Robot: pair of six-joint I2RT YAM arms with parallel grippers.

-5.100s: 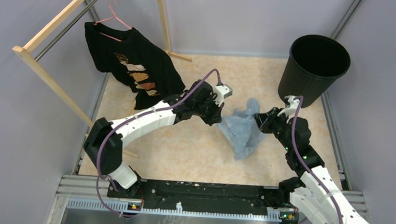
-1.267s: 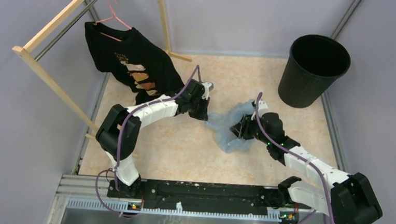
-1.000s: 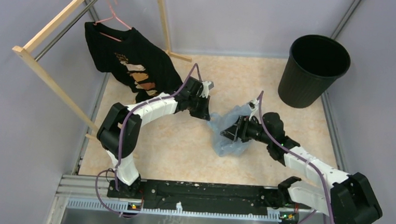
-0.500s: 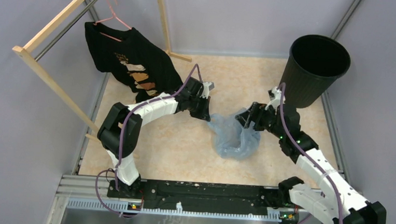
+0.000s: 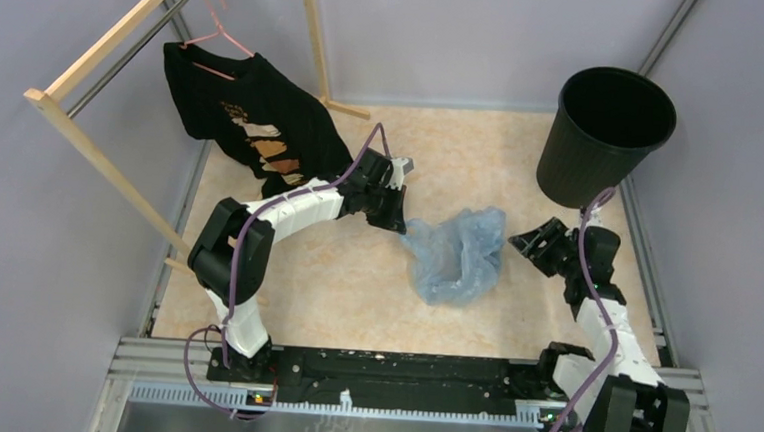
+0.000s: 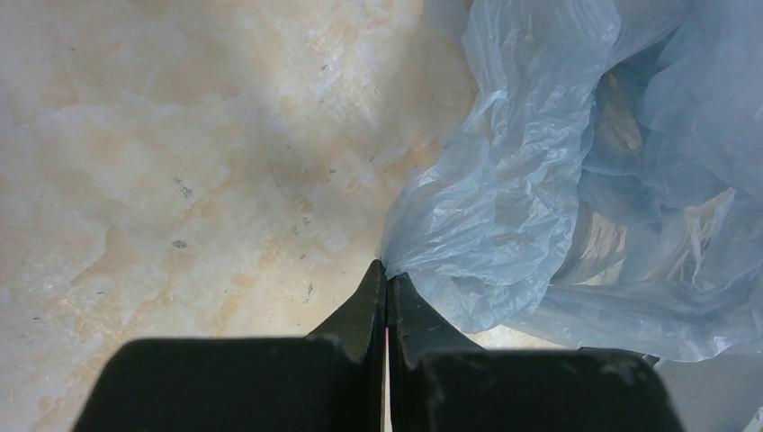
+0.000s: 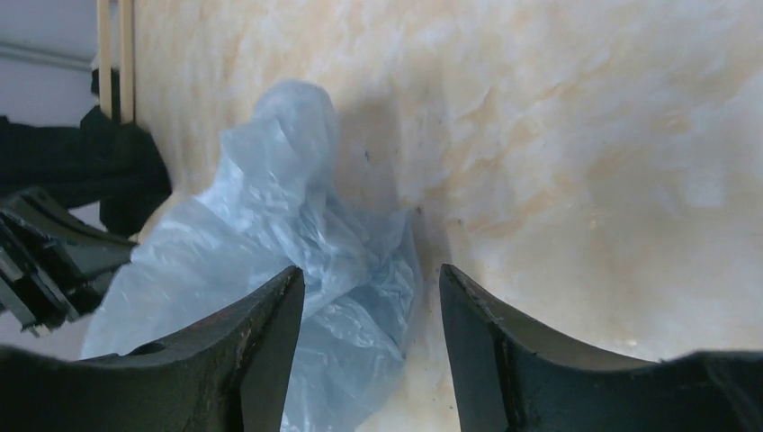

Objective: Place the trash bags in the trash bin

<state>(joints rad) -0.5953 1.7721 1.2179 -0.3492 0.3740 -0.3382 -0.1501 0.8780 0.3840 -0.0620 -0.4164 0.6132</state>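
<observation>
Two grippers attend one trash bag (image 5: 456,253), and only one of them has it: the left gripper (image 6: 387,270) is pinched tight on a corner of the film at the bag's left edge, while the right gripper (image 7: 370,274) stands with its jaws apart and nothing between them, near the bag's right side but not touching it. The bag lies crumpled on the table (image 5: 344,284), between the two arms and well apart from the trash bin (image 5: 603,139), which stands in the far right corner with its mouth open upward. The step in hand looks like the right arm's grasp on the free side. To do it well, the open fingers should come in low and close on a thick gathered fold rather than a single layer, since film this thin will likely slip out or tear if only skimmed. The left pinch is best kept until the right has a sure bite; then the bag can be lifted high enough to clear the rim, so that trailing film does not catch on the bin's wall.
</observation>
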